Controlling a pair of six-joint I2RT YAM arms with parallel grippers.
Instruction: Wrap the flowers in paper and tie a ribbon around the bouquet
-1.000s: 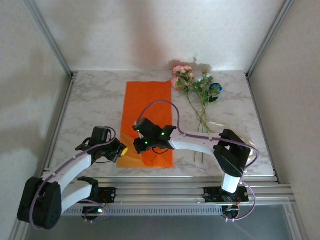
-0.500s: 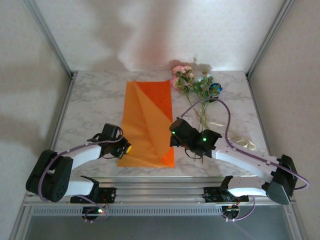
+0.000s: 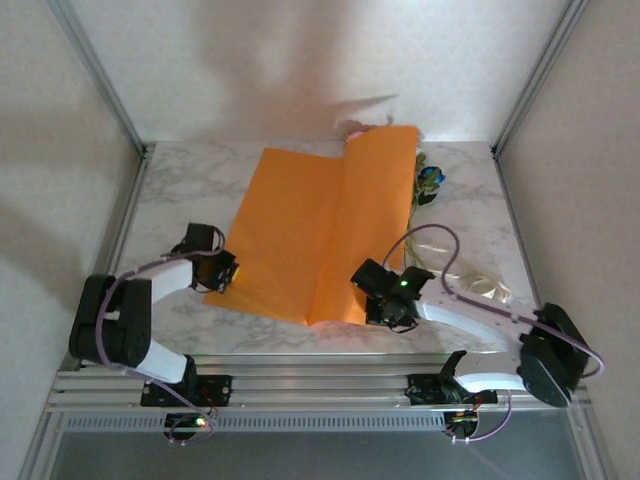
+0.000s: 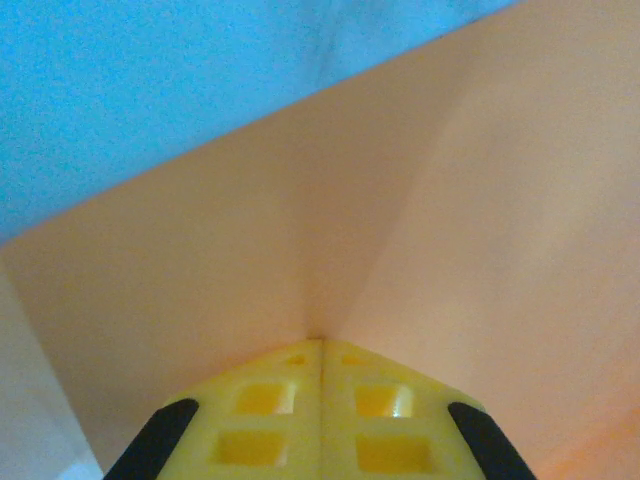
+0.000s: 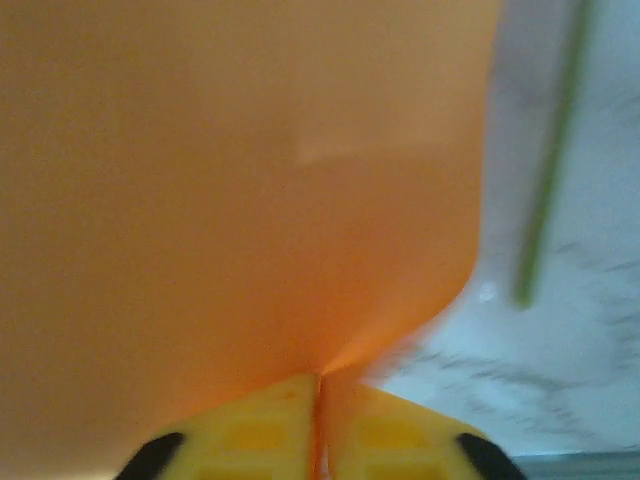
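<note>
Soft light is falling from above in the overhead view, brightening the marble worktop and throwing broad grey shadows across the back wall at upper middle, while the orange paper is glowing evenly without glare. In the left wrist view the paper is looking washed-out and peach, the upper left is shifting to a false blue, and the left hand at the bottom edge is showing fairly sharp. In the right wrist view the paper's edge, a green stem at upper right and the worktop's veins are all smearing with blur.
</note>
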